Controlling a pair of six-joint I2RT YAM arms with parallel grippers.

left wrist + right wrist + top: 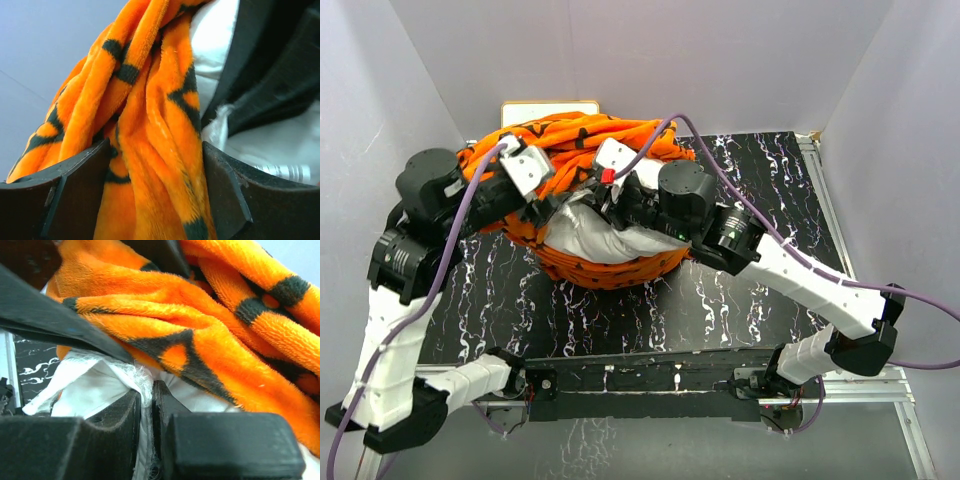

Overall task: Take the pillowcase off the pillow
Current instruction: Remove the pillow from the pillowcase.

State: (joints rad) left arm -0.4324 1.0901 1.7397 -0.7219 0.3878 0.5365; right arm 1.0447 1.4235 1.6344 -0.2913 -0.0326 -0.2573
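The orange pillowcase (580, 135) with dark motifs is bunched up around the far side and rim of the white pillow (590, 235), whose middle is bare. At the heap's left side my left gripper (545, 207) stands open. In the left wrist view a thick fold of the pillowcase (150, 100) hangs between its spread fingers (85, 180), with the pillow (210, 35) behind. From the right, my right gripper (603, 203) reaches onto the bare pillow. It is shut (147, 390) on a frayed white edge of the pillow (95, 385), under the pillowcase (210, 325).
The heap is held up over a black marbled table top (770, 180) enclosed by pale walls. A small framed white board (550, 105) stands behind the heap against the back wall. Purple cables (720, 165) arc over both arms.
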